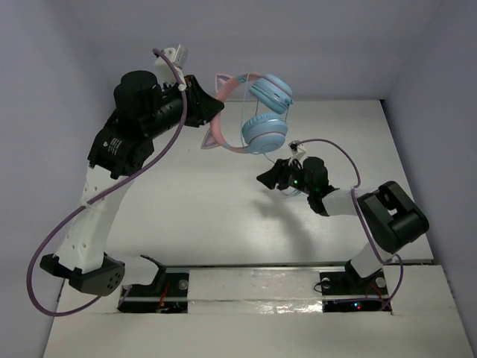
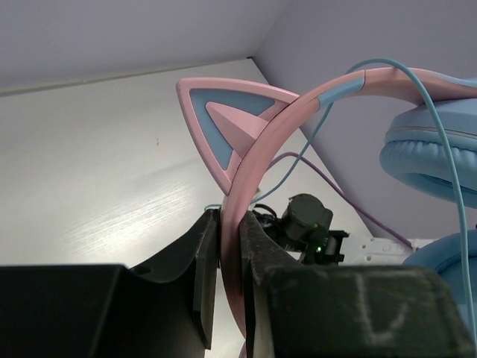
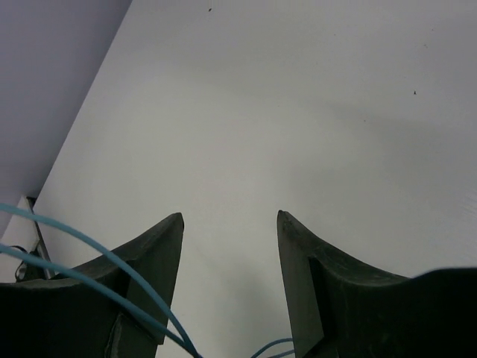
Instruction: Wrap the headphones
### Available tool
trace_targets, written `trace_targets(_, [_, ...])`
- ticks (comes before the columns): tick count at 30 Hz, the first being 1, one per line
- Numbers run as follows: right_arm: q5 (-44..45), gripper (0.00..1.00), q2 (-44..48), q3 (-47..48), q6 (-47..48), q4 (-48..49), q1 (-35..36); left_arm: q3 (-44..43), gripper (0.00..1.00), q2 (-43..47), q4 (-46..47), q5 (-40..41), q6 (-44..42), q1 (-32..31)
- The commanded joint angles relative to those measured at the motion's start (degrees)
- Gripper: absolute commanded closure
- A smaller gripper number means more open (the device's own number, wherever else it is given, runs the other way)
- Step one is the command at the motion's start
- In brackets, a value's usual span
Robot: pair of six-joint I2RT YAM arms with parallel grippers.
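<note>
The headphones are held up near the far edge of the table, the headband clamped in the left pincer. The right pincer is open and empty; the cable should be gripped, then wound tightly.

Bright, even overhead light, soft shadows on the white table, slight glare.

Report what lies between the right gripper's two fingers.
Right wrist view: mostly bare table; the thin blue cable crosses one finger and enters the gap at the frame's bottom.
</note>
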State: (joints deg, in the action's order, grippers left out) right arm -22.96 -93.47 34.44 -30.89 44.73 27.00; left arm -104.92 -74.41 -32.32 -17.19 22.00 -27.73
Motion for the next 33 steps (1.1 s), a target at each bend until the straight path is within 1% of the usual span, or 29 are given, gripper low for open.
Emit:
trace_targets(1, [0.81, 0.41, 0.31, -0.16, -1.36, 6.95, -0.29, -5.37, 1.0, -0.12, 4.37, 2.33, 0.85, 0.04])
trace_targets(6, [2.92, 0.4, 0.84, -1.39, -1.8, 5.63, -0.29, -7.31, 1.0, -1.79, 5.77, 3.04, 1.2, 0.04])
trace_targets(8, [2.66, 0.42, 0.05, -1.39, -2.41, 5.98, -0.29, -7.75, 1.0, -2.31, 5.86, 2.95, 1.12, 0.04])
trace_targets(9, [2.57, 0.46, -0.22, -1.3, -2.5, 5.98, -0.29, -7.84, 1.0, -2.32, 5.86, 2.95, 1.03, 0.04])
trace_targets(11, [3.1, 0.58, -0.74, -1.04, -2.42, 5.54, -0.29, -7.84, 1.0, -2.4, 6.04, 3.3, 0.94, 0.56])
trace_targets(12, [3.01, 0.67, -0.92, -1.04, -2.42, 5.46, 0.32, -7.84, 1.0, -2.4, 5.86, 3.65, 0.77, 0.57])
trace_targets(13, [3.36, 0.73, -0.92, -1.04, -2.59, 5.19, 0.33, -7.84, 1.0, -2.32, 5.86, 4.0, 0.59, 0.57])
trace_targets(14, [3.45, 0.7, -0.84, -1.04, -2.68, 4.84, 0.85, -7.84, 1.0, -2.32, 5.86, 4.44, 0.5, 0.57])
trace_targets(15, [4.58, 0.64, -0.66, -1.12, -2.68, 4.23, 0.86, -7.67, 1.0, -2.4, 5.95, 5.32, 0.41, 0.57])
trace_targets(16, [5.2, 0.5, -0.49, -1.3, -2.68, 3.96, 1.47, -7.49, 1.0, -2.32, 6.12, 5.33, 0.41, 1.18])
trace_targets(17, [5.55, 0.48, -0.48, -1.56, -2.85, 3.96, 1.47, -7.49, 1.0, -2.49, 6.21, 5.33, 0.5, 1.18])
trace_targets(18, [5.65, 0.47, -0.48, -1.65, -2.86, 3.7, 1.47, -7.31, 1.0, -2.58, 6.56, 5.15, 0.5, 1.18])
trace_targets(20, [6.0, 0.49, -0.48, -1.56, -3.47, 3.17, 1.47, -7.14, 1.0, -3.02, 7.18, 4.97, 0.59, 1.71])
trace_targets(21, [5.91, 0.52, -0.57, -1.74, -3.73, 3.61, 1.47, -7.4, 1.0, -3.28, 7.35, 4.89, 0.59, 1.71])
trace_targets(22, [5.74, 0.58, -1.01, -2.35, -4.08, 3.87, 1.47, -7.66, 1.0, -3.63, 7.35, 4.89, 0.59, 1.71])
trace_targets(23, [5.91, 0.59, -1.19, -2.62, -4.43, 4.05, 1.99, -7.84, 1.0, -4.16, 7.35, 4.71, 0.59, 2.23])
trace_targets(24, [6.08, 0.63, -1.27, -2.79, -4.44, 4.4, 2.0, -8.1, 1.0, -4.42, 7.53, 4.62, 0.59, 2.24])
trace_targets(25, [6.17, 0.92, -1.01, -2.71, -4.44, 4.23, 2.0, -8.19, 1.0, -4.6, 7.62, 4.62, 0.68, 2.24])
trace_targets(26, [6.78, 1.0, -0.58, -2.71, -4.61, 3.7, 2.0, -8.19, 1.0, -5.04, 7.79, 4.62, 0.68, 2.76])
trace_targets(29, [8.28, 1.0, 0.83, -2.88, -4.09, 1.42, 3.58, -7.67, 1.0, -5.74, 8.76, 5.06, 1.12, 3.29])
trace_targets(32, [9.51, 1.0, 1.98, -2.36, -3.91, -2.62, 7.17, -6.09, 1.0, -6.62, 10.43, 7.69, 1.91, 3.29])
trace_targets(33, [10.38, 1.0, 3.37, -2.09, -3.56, -6.2, 8.49, -5.47, 1.0, -6.88, 11.39, 9.7, 2.08, 3.29])
